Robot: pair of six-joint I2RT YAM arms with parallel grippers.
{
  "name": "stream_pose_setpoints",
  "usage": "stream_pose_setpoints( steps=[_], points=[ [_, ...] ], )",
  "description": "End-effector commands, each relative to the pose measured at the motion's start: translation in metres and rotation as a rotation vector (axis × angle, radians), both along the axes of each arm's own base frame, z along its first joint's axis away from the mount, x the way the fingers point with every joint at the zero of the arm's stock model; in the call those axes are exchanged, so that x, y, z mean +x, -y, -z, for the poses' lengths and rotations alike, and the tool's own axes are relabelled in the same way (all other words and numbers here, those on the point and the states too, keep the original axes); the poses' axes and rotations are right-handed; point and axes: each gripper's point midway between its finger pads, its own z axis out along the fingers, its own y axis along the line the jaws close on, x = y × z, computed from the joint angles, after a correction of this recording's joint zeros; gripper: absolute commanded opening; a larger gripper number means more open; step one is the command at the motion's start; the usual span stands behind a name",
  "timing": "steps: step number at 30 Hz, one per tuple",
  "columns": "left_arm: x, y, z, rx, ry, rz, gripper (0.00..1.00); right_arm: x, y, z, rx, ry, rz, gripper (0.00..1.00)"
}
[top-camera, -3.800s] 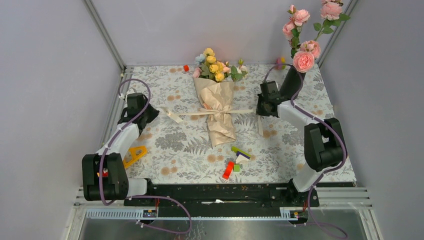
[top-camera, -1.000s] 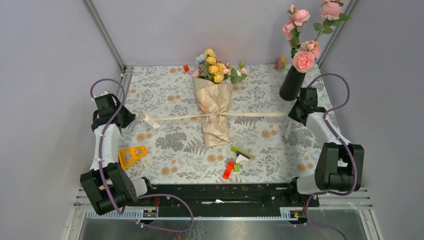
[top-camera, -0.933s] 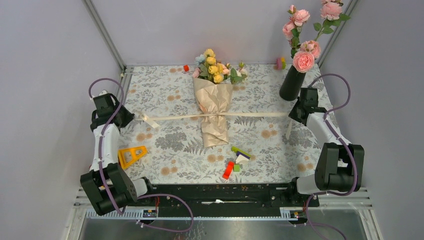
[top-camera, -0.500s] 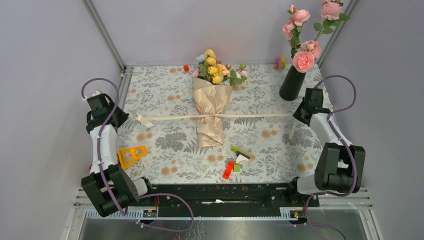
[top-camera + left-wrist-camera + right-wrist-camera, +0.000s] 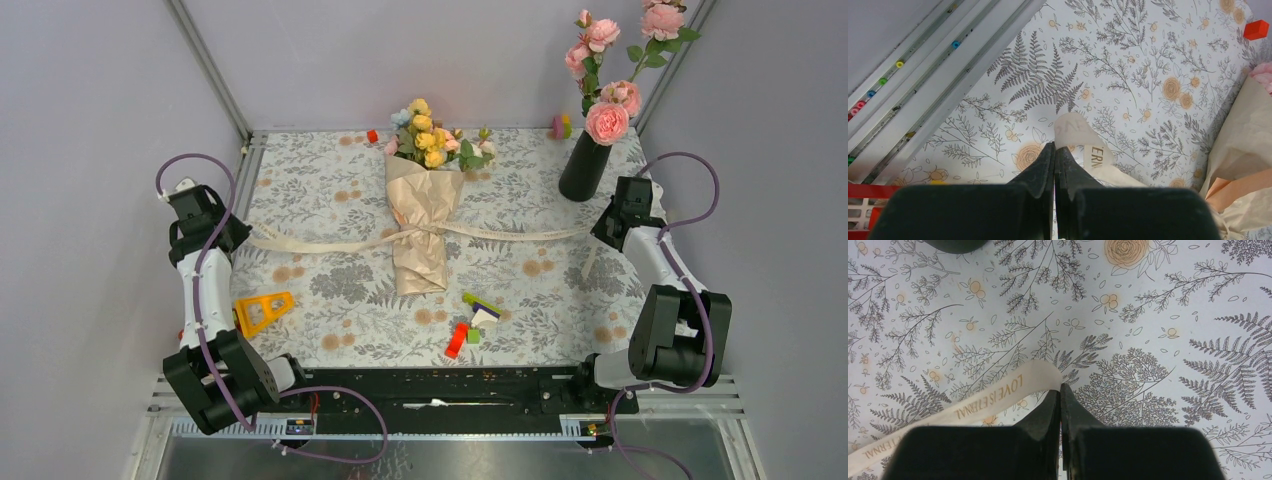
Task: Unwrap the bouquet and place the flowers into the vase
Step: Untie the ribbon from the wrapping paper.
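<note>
Bouquet (image 5: pixel 425 215) in crinkled beige paper is lying on its side near the middle of a table covered with a grey fern and peach blossom print (image 5: pixel 330 290), its small yellow, pink and pale-blue flowers (image 5: pixel 430 135) pointing toward the far edge. Plain grey walls (image 5: pixel 400 50) and slanting metal posts (image 5: pixel 205 65) are closing in the space, and the arms' black base rail (image 5: pixel 440 385) is running along the near edge. A cream ribbon (image 5: pixel 330 243) is crossing the paper's waist and stretching out to both sides, sagging slightly on the left. The left pincer (image 5: pixel 1054 147) is sitting at the table's left edge with its fingers pressed together on one end of that ribbon, and the right pincer (image 5: pixel 1060 390) is doing the same at the right edge, clamping the other end, where the lettering LOVE IS ETERNAL is showing. A glossy black vase (image 5: pixel 585 168) is standing upright at the far right corner, just beyond the right pincer, carrying tall pink roses (image 5: pixel 605 110). An orange triangle toy (image 5: pixel 262 310) is lying near the left arm, and a cluster of coloured blocks (image 5: pixel 470 325) is lying near the bouquet's foot.
</note>
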Motion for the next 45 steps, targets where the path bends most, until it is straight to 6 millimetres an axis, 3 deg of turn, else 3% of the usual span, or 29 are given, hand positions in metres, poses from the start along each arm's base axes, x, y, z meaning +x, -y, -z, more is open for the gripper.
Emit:
stream_pose_setpoints(
  steps=[1, 5, 6, 7, 11, 13, 18, 23, 30, 36, 41, 45],
  points=[
    [0.004, -0.013, -0.032, 0.075, 0.066, -0.022, 0.0, -0.002, 0.006, -0.01, -0.02, 0.024, 0.018, 0.0],
    [-0.002, -0.015, -0.029, 0.1, 0.043, -0.025, 0.01, -0.002, 0.005, -0.012, -0.013, 0.032, 0.018, 0.0],
    [-0.003, -0.015, -0.027, 0.102, 0.039, -0.024, 0.09, -0.003, 0.006, -0.013, -0.017, 0.033, 0.024, 0.03],
    [-0.004, -0.015, -0.025, 0.101, 0.034, -0.024, 0.17, -0.004, 0.008, -0.013, -0.028, 0.03, 0.029, 0.13],
    [-0.007, -0.022, -0.028, 0.128, 0.024, -0.054, 0.65, -0.011, 0.018, -0.016, -0.075, 0.017, 0.069, 0.49],
    [-0.008, -0.023, -0.031, 0.142, 0.027, -0.063, 0.8, -0.014, 0.021, -0.017, -0.09, 0.017, 0.082, 0.6],
    [-0.003, -0.007, -0.03, 0.165, 0.018, -0.004, 0.89, -0.015, 0.016, -0.017, -0.07, 0.026, 0.067, 0.71],
    [0.014, 0.046, -0.032, 0.183, 0.042, 0.185, 0.91, -0.013, -0.007, -0.018, 0.026, 0.079, -0.008, 0.73],
    [0.024, 0.174, -0.038, 0.069, 0.14, 0.607, 0.91, -0.019, -0.087, -0.014, 0.199, 0.177, -0.295, 0.68],
    [0.011, 0.282, -0.036, -0.165, 0.212, 0.883, 0.9, -0.039, -0.187, -0.006, 0.248, 0.195, -0.6, 0.62],
    [0.007, 0.332, -0.023, -0.285, 0.2, 0.949, 0.88, -0.041, -0.267, -0.018, 0.306, 0.241, -0.803, 0.56],
    [0.005, 0.342, 0.005, -0.348, 0.109, 0.905, 0.82, -0.034, -0.319, -0.028, 0.316, 0.239, -0.927, 0.5]
  ],
)
